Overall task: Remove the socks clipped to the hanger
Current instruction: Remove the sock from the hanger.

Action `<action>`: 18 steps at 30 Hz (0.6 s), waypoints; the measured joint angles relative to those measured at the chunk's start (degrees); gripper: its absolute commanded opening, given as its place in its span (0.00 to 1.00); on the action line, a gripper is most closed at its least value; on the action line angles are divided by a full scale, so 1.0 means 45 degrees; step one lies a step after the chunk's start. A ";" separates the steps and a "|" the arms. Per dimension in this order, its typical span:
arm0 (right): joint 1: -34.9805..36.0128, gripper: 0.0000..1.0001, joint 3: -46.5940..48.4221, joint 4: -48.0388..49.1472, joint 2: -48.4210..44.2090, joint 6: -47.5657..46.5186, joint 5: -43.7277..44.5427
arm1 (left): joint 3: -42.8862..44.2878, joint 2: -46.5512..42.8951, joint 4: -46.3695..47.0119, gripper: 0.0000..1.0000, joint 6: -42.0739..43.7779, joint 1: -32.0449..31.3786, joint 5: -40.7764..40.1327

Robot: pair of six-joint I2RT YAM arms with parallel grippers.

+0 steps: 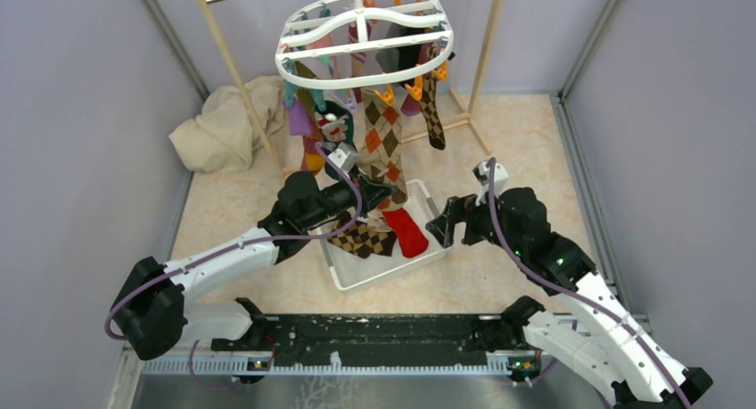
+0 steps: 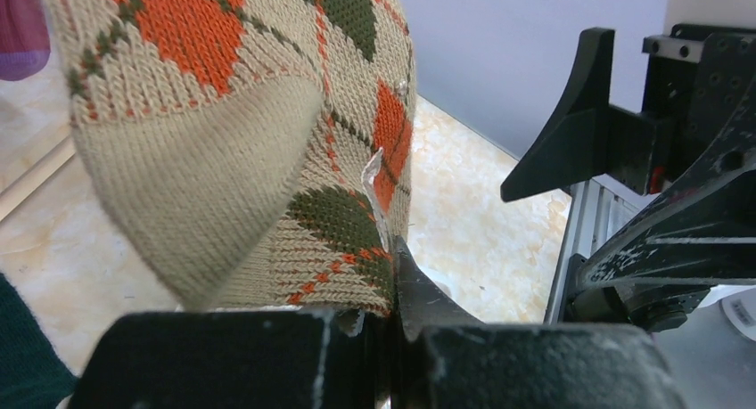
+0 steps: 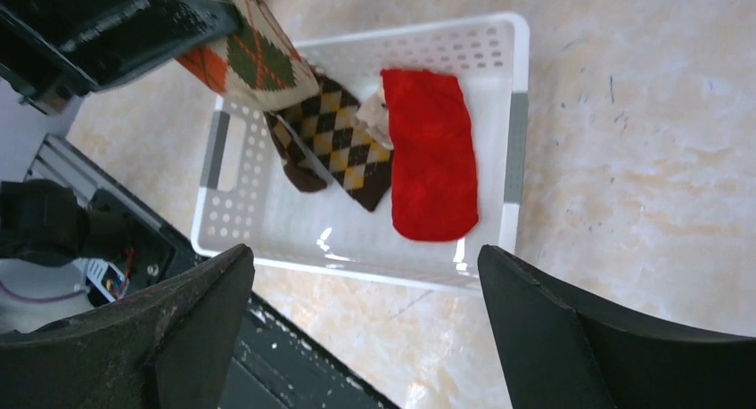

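1. Left gripper, pinched tight on the lower end of a beige argyle sock with orange and green diamonds, holds it directly above the white mesh basket. The wrist view shows the knit wedged between the closed fingers.
2. The sock runs up toward 12 o'clock to the hanger, where its top appears caught by an orange peg. The low grip looks meant for a downward tug to pop it free, with the basket underneath to catch it.
3. Right gripper, spread wide and holding nothing, sits at 3 o'clock of the basket with its camera looking down into it. It is probably parked clear of the left arm's pull.
4. Three pieces already lie in the basket, touching side by side: a red sock, a brown-yellow argyle sock and a crumpled beige piece between them.
5. Other socks, in maroon, green and brown check, hang from the hanger's pegs. The hanger dangles from a wooden rack at the far side of the tabletop, and much of the job looks undone.
6. A crumpled cream cloth lies at 10 o'clock of the basket, out of play.
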 measured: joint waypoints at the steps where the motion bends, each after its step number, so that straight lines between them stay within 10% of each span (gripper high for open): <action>1: 0.0000 0.97 -0.0078 -0.0034 0.0029 0.0044 -0.0083 | -0.0005 -0.0005 -0.0005 0.01 0.0000 0.0000 -0.0005; 18: 0.0000 0.94 -0.0141 -0.0053 -0.0330 0.0053 0.1569 | -0.0068 -0.0345 -0.0102 0.01 0.0015 0.0000 -0.0078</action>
